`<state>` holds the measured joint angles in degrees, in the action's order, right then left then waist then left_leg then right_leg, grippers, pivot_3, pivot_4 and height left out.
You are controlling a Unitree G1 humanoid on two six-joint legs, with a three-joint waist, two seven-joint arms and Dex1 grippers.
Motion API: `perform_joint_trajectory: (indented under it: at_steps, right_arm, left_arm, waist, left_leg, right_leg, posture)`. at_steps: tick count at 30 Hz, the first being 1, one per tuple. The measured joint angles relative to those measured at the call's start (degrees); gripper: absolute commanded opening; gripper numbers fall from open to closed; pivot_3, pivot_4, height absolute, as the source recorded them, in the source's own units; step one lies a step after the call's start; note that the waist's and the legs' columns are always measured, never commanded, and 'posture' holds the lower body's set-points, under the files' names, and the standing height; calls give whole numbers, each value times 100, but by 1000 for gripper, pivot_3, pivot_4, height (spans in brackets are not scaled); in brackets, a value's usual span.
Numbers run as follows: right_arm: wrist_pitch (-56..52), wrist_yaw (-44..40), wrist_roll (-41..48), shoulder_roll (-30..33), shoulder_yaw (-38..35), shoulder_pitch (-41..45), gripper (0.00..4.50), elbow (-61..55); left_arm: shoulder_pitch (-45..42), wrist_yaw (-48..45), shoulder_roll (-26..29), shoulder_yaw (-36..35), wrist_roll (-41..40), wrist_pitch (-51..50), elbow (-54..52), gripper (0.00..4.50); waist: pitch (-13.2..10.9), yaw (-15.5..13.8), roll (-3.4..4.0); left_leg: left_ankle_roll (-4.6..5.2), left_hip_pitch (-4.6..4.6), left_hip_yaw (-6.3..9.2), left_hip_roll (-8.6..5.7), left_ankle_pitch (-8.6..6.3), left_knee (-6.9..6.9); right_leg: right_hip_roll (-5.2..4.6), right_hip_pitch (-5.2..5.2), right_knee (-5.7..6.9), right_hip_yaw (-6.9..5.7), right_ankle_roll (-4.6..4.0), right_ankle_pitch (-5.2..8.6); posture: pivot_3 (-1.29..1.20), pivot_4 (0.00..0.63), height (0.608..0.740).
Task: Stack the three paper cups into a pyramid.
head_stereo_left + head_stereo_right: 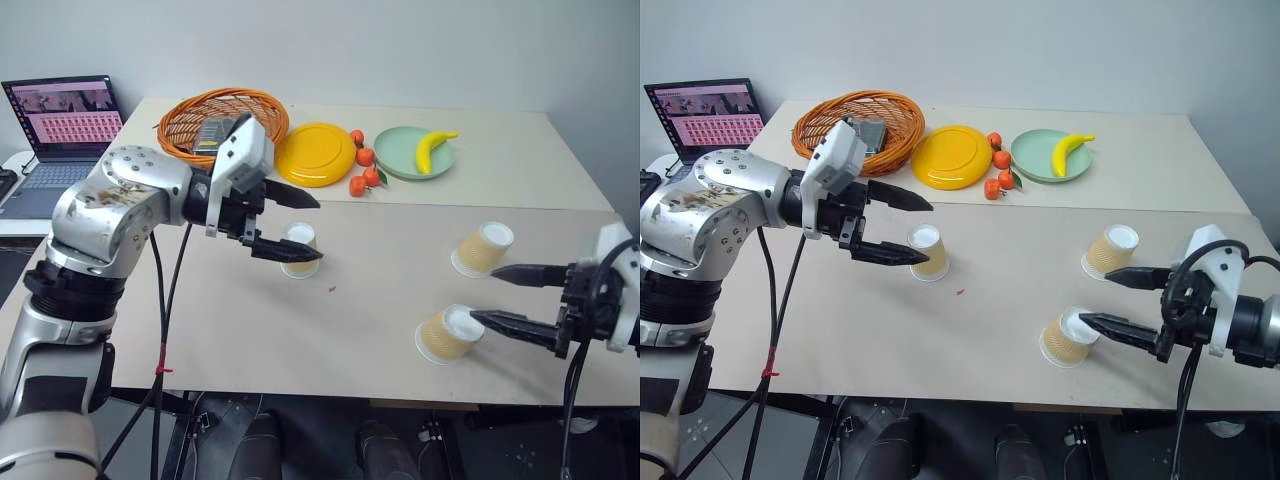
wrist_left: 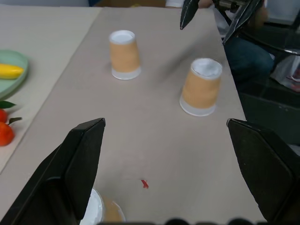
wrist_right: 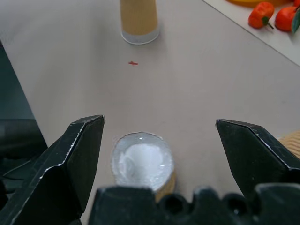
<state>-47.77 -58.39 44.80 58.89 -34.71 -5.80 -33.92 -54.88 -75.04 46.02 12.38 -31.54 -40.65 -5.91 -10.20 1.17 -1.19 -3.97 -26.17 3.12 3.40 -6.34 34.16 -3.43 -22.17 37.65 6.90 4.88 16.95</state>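
Nearest to you sits the front tan ribbed paper cup [image 1: 447, 334], upside down on its rim with the white base up, and your right tool [image 1: 495, 296] has its two black fingers spread wide with nothing between them, the lower finger just beside that cup's top; that looks like a line-up for a grab, not a grip yet. Just behind it, the second tan ribbed paper cup [image 1: 482, 248] stands inverted too, near its neighbour but apart, so the pyramid's bottom pair is not yet closed up. Over on your left, the third tan ribbed paper cup [image 1: 299, 250] waits alone on the pale tabletop [image 1: 250, 330], well apart from the other two, and your left tool [image 1: 306, 228] hangs open over it, fingers spread, holding nothing. All three sit base-up, which suits stacking: flat tops to carry the upper cup. My read: bring the right pair together first, then carry the left one across.
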Motion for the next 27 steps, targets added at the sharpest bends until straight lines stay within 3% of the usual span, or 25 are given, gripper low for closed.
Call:
perform_joint_trajectory:
  at_steps: [6,11,19,27]
  right_arm:
    - [-9,286,68,-253,75,-258,4500,-344]
    - [123,605,-132,-553,578,-381,4500,-379]
    - [441,830,-580,-597,1181,-137,4500,-100]
    - [570,721,-681,-567,1228,55,4500,158]
  left_arm:
    - [-271,-290,-59,23,119,69,4,4432]
    - [-319,-436,-144,59,338,308,175,4432]
    - [-339,-546,-60,28,451,317,187,4432]
    - [-332,-503,45,-20,449,291,151,4432]
  waist:
    - [0,-1,0]
    - [1,9,-2]
    - [1,26,-2]
    - [1,22,-2]
  left_leg:
    - [0,0,0,-1,0,7]
    - [0,-1,2,0,0,12]
    - [0,-1,2,0,0,19]
    - [0,0,3,0,0,22]
  right_leg:
    - [0,0,6,2,1,1]
    - [1,0,13,1,1,0]
    - [1,-1,22,2,1,1]
    - [2,-1,26,2,1,1]
  posture:
    - [0,150,732]
    - [0,150,732]
    - [0,150,732]
    - [0,150,732]
